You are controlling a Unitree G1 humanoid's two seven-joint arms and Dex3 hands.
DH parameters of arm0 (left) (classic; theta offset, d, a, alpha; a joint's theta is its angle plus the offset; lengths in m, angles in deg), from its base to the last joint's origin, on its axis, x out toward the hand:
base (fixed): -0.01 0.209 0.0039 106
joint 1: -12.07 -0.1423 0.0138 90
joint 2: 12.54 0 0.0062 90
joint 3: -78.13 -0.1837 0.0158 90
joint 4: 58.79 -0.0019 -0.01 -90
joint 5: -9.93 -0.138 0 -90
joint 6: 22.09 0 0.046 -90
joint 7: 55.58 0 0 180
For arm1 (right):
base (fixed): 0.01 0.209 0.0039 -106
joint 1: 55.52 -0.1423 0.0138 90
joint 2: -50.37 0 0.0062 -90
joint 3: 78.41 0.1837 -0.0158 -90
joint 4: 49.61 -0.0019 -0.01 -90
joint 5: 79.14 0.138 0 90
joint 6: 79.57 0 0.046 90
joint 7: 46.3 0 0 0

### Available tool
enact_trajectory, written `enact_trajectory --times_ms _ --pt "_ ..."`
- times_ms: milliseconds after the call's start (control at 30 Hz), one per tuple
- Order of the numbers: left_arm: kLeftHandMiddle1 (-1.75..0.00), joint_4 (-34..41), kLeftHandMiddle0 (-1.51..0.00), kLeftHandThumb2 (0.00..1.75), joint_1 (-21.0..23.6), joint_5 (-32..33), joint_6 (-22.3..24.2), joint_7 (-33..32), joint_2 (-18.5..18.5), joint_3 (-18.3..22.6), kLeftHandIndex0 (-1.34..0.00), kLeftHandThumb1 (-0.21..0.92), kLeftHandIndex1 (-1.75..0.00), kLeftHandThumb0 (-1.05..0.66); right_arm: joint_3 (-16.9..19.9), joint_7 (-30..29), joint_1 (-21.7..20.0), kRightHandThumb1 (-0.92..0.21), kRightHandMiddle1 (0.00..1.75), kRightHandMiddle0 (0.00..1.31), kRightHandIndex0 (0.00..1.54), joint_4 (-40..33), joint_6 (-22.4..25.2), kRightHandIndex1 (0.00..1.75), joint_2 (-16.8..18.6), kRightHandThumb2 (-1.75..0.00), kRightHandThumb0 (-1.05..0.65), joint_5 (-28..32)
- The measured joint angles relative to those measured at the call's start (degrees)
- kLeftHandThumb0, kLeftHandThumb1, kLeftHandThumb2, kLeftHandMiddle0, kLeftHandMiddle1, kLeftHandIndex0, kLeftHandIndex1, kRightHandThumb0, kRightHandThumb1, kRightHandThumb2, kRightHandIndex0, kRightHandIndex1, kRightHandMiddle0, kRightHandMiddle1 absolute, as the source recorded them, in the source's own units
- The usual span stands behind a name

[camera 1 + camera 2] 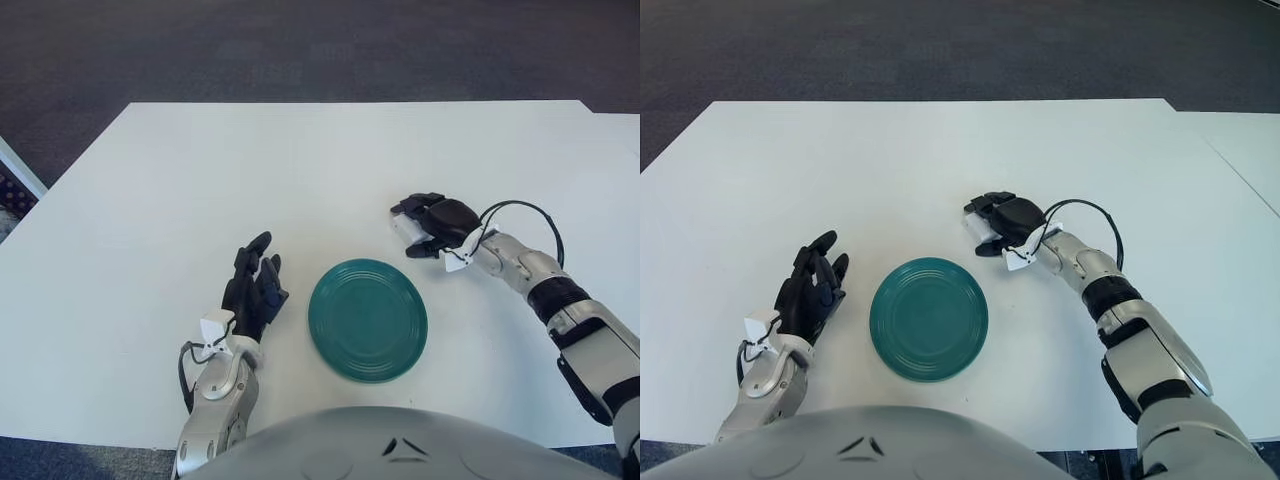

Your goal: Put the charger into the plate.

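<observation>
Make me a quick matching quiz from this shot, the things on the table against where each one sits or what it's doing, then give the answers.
Column one:
1. plate
2. charger
3. left hand
4. right hand

Column two:
A. white, under dark fingers
B. resting open, left of the dish
C. teal, empty, near the table's front edge
D. curled over a small white block, beyond the dish

Pairs: 1-C, 2-A, 3-B, 4-D
</observation>
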Motion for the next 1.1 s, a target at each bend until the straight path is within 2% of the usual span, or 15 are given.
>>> enact_trajectory --times_ms 133,200,267,300,333,367,433,500,667,767,900,1100 --pt "-0.01 0.08 -0.30 0.91 0.04 0.00 -0.16 0.00 -0.02 -0.20 -0.05 0.92 -0.73 -0.93 -1.56 -1.82 -1.33 -0.92 0.78 0.01 0.39 2.01 -0.62 0.03 0.00 -0.48 -0.72 -0.38" --pt "-0.01 0.11 -0.30 0.91 0.10 -0.05 -0.16 -0.01 0.01 -0.32 -0.05 0.92 -0.73 -0.93 -2.51 -3.08 -2.21 -0.92 0.89 0.01 0.45 3.48 -0.79 0.05 0.00 -0.48 -0.70 -0.73" --pt "-0.01 0.13 -0.30 0.91 0.20 -0.17 -0.16 -0.05 0.02 -0.51 -0.06 0.92 -0.74 -0.94 -3.16 -4.34 -3.03 -0.92 1.14 0.05 0.55 5.01 -0.80 0.11 -0.02 -0.46 -0.67 -1.20" --pt "-0.01 0.13 -0.31 0.91 0.26 -0.25 -0.17 -0.12 0.03 -0.62 -0.06 0.92 -0.74 -0.94 -3.49 -5.26 -3.30 -0.91 1.26 0.08 0.53 5.87 -0.95 0.41 -0.05 -0.47 -0.61 -1.30" --pt "-0.01 0.15 -0.31 0.91 0.30 -0.31 -0.17 -0.21 0.07 -0.71 -0.07 0.92 -0.74 -0.94 -3.81 -6.24 -3.56 -0.87 1.43 0.16 0.48 6.55 -1.16 0.89 -0.05 -0.54 -0.53 -1.46" --pt "-0.01 0.18 -0.32 0.91 0.33 -0.37 -0.16 -0.31 0.10 -0.77 -0.08 0.92 -0.75 -0.94 -4.22 -7.29 -3.92 -0.82 1.54 0.21 0.49 7.21 -1.41 1.20 -0.05 -0.62 -0.48 -1.62" --pt "-0.02 0.27 -0.33 0.91 0.42 -0.40 -0.16 -0.50 0.14 -0.84 -0.10 0.92 -0.76 -0.94 -5.27 -9.86 -4.78 -0.75 1.64 0.28 0.54 8.42 -1.64 1.47 -0.04 -0.73 -0.44 -2.46" --pt "-0.03 0.35 -0.36 0.91 0.49 -0.38 -0.14 -0.66 0.25 -0.83 -0.13 0.92 -0.78 -0.93 -6.75 -13.71 -5.70 -0.67 1.70 0.35 0.66 9.46 -1.59 1.63 -0.08 -0.85 -0.42 -4.45" --pt "-0.04 0.46 -0.40 0.90 0.50 -0.32 -0.13 -1.05 0.74 -0.69 -0.17 0.92 -0.81 -0.93 -10.97 -25.86 -7.40 -0.62 1.74 0.39 0.79 12.27 -1.54 1.73 -0.43 -0.93 -0.41 -9.42" --pt "-0.05 0.46 -0.42 0.89 0.49 -0.24 -0.18 -1.10 0.94 -0.59 -0.20 0.92 -0.84 -0.93 -12.28 -30.47 -7.72 -0.60 1.74 0.40 0.86 13.84 -1.53 1.74 -0.52 -0.95 -0.41 -10.51" --pt "-0.04 0.46 -0.43 0.89 0.47 -0.18 -0.49 -1.10 1.04 -0.52 -0.19 0.92 -0.84 -0.93 -13.06 -33.10 -7.96 -0.60 1.75 0.41 0.92 15.44 -1.80 1.74 -0.83 -0.96 -0.40 -10.53" --pt "-0.02 0.46 -0.40 0.91 0.49 -0.19 -0.82 -1.09 0.95 -0.48 -0.18 0.92 -0.83 -0.94 -13.22 -33.36 -8.30 -0.59 1.75 0.41 0.97 16.77 -2.85 1.75 -1.28 -0.97 -0.40 -9.90"
